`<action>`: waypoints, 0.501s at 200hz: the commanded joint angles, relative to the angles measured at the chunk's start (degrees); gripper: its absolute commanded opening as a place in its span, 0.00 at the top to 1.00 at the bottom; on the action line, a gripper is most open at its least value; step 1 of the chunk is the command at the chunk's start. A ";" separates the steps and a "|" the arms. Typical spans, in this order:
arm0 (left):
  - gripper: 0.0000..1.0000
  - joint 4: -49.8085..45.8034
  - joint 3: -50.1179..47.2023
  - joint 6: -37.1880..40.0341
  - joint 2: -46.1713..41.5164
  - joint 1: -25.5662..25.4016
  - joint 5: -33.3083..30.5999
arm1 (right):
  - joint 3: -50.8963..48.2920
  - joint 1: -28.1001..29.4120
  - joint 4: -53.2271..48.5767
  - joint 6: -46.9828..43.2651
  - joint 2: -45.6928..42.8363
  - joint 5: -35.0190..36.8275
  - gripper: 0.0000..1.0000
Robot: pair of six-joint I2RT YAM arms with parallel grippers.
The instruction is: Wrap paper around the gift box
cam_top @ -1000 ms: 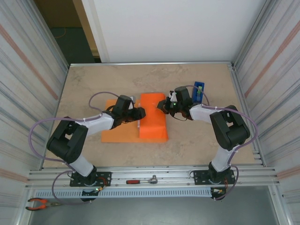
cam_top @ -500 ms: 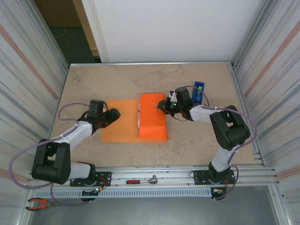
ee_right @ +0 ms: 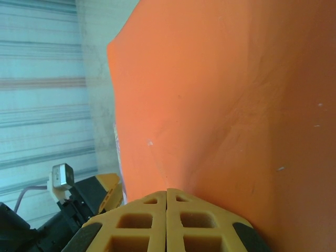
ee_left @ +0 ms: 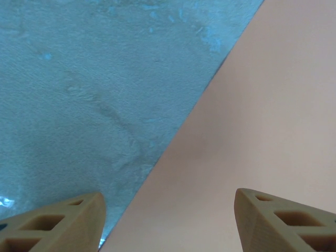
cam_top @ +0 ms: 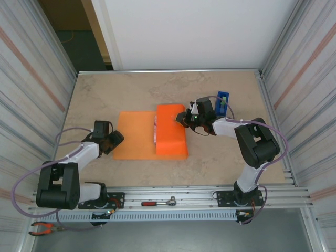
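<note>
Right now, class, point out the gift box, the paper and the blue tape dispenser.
gift box (cam_top: 172, 134): top external view, its flat top.
paper (cam_top: 134, 137): top external view, the flat part left of the box.
blue tape dispenser (cam_top: 223, 103): top external view, its blue body.

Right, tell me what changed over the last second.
The left gripper drew back from the gift box's left side to the left edge of the paper, its jaws opening wider with nothing between them. The right gripper stayed shut against the box's far right corner; box, paper and the blue tape dispenser did not move.
</note>
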 commanded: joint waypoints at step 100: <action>0.37 13.14 0.17 4.32 2.45 -9.11 7.27 | -1.20 0.05 -3.68 -0.11 2.74 1.72 0.93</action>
